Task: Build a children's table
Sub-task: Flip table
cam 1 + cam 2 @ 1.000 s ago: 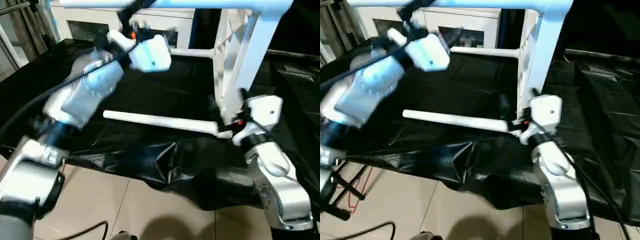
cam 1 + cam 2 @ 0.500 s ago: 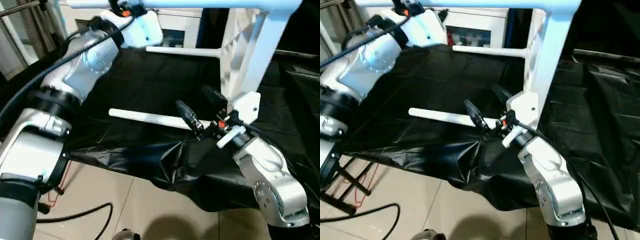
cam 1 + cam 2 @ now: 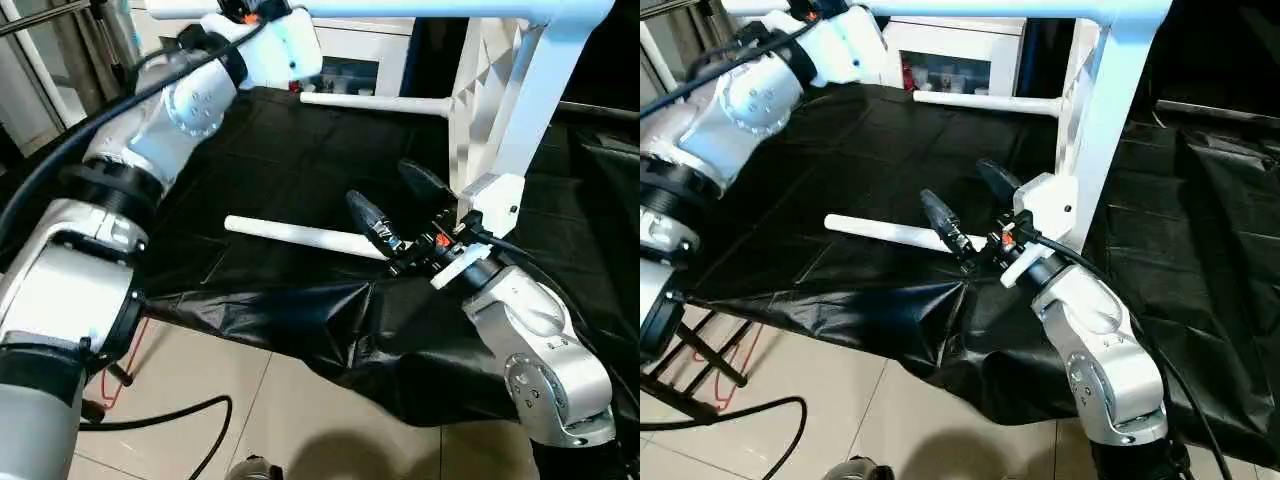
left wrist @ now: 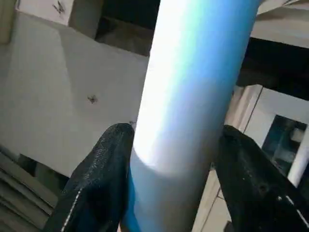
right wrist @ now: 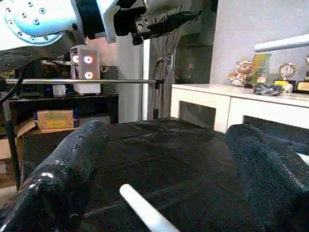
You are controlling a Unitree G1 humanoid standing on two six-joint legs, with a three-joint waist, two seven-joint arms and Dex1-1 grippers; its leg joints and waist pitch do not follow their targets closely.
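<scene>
Children's table (image 3: 500,110) stands tipped on the black-covered worktop (image 3: 300,160), one fitted leg (image 4: 188,96) raised, flanked by the left tool (image 4: 171,159); grip cannot be told. Right tool (image 3: 392,205), spread wide, hovers over the lower leg (image 3: 300,236).

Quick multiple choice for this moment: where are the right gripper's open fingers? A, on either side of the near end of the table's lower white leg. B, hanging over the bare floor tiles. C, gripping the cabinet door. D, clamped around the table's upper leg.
A: the right gripper has its two fingers spread apart on either side of the near end of the table's lower white leg.
</scene>
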